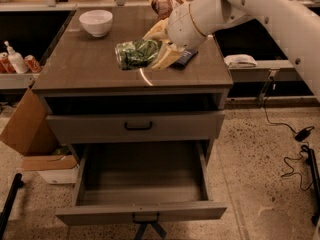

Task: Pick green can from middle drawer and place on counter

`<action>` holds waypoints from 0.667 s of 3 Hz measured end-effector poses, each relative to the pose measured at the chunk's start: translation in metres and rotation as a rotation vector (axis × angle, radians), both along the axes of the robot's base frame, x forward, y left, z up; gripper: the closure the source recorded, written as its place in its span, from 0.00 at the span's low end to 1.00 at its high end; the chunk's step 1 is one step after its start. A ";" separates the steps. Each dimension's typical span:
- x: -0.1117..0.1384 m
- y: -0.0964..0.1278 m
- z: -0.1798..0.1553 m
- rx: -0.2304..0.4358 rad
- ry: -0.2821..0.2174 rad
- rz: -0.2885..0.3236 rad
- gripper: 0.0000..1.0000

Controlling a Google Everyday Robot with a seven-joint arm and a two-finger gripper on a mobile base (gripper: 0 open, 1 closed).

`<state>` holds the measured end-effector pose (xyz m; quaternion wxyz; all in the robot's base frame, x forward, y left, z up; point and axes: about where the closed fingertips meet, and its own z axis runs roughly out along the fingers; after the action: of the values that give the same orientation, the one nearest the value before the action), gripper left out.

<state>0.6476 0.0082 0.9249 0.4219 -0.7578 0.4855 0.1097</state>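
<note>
My gripper [150,54] is shut on the green can [136,54], a shiny dented green can held on its side with its silver end to the left. It hangs above the middle of the counter [90,66], a grey-brown wood-grain top with a pale arc mark. My white arm reaches in from the upper right. The middle drawer [140,186] stands pulled out below, and nothing shows inside it. Its flat front panel [141,215] has a small dark handle.
A white bowl [96,22] sits at the counter's back left. A dark flat object [183,59] and a brown bag [165,5] lie behind my gripper. A closed upper drawer [137,126] has a black bar handle. A cardboard box [22,126] stands left; cables [295,149] lie right.
</note>
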 end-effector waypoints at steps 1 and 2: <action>0.011 0.017 0.000 0.061 0.068 -0.058 1.00; 0.023 0.022 -0.013 0.116 0.136 -0.114 1.00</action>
<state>0.6707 0.0305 0.9120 0.4366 -0.6941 0.5482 0.1646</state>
